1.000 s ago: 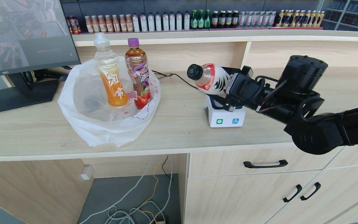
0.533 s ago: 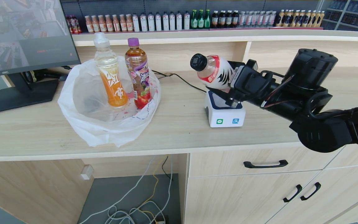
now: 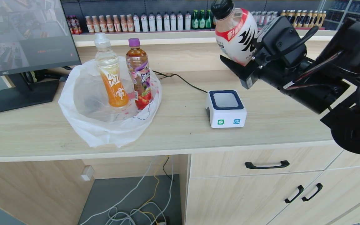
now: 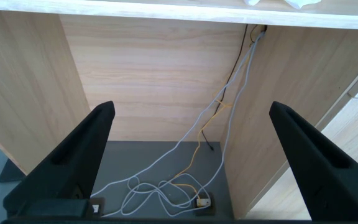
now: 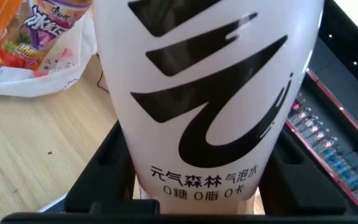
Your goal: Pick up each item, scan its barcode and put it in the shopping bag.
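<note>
We see the right gripper (image 3: 244, 57) clamping the white bottle (image 3: 234, 32) well clear of the scanner (image 3: 226, 109); the left gripper (image 4: 191, 115) gapes

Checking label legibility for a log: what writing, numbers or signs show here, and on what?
white bottle in the right gripper: black brush sign and a row of characters with digits, legible in the right wrist view.
orange bottle and purple-capped bottle: label lettering, too small.
scanner: green and blue icons, no words.
monitor: red text, bezel mark, blurred.
</note>
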Robot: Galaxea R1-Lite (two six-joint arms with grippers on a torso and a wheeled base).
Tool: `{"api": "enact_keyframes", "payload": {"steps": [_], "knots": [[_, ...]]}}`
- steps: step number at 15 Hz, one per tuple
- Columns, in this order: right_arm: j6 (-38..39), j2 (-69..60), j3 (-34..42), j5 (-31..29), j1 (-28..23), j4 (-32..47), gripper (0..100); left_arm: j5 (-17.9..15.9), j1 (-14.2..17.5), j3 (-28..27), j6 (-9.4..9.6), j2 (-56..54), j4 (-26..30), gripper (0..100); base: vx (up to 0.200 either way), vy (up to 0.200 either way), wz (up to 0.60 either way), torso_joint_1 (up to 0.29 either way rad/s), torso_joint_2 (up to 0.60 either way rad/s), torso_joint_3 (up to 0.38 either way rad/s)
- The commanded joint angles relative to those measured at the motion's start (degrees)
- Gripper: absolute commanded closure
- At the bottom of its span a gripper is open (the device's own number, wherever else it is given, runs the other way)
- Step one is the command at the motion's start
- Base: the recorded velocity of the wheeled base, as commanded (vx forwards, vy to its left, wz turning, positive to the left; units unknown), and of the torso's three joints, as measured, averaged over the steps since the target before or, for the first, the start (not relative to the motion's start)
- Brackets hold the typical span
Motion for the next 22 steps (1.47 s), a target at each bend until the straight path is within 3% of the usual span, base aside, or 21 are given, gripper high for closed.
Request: {"api": "enact_keyframes", "payload": {"steps": [1, 5, 9, 12, 18, 22], "knots": [[2.0, -4.8, 3.3, -2.2, 0.3, -0.4, 100, 0.0, 0.0, 0.0, 0.02, 0.0, 0.0, 0, 0.0, 0.0, 0.0, 0.0, 0.0, 0.0], [12.9, -6.2, 12.8, -8.5, 3.5, -11.0, 100, 0.0, 0.0, 0.0, 0.02, 0.0, 0.0, 0, 0.0, 0.0, 0.0, 0.0, 0.0, 0.0], [23.8, -5.2, 15.7, -9.2, 3.7, -16.8, 100, 0.0, 0.0, 0.0, 0.02, 0.0, 0.0, 0, 0.0, 0.0, 0.0, 0.0, 0.0, 0.0], [30.7, -5.0, 18.3, -14.4, 3.7, -22.5, 100, 0.0, 0.0, 0.0, 0.02, 0.0, 0.0, 0, 0.0, 0.0, 0.0, 0.0, 0.0, 0.0], [34.9, -5.3, 27.8, -13.5, 3.4, -32.1, 100, 0.0, 0.0, 0.0, 0.11, 0.0, 0.0, 0, 0.0, 0.0, 0.0, 0.0, 0.0, 0.0], [35.3, -6.9, 33.0, -14.5, 3.5, -33.9, 100, 0.0, 0.0, 0.0, 0.02, 0.0, 0.0, 0, 0.0, 0.0, 0.0, 0.0, 0.0, 0.0]]}}
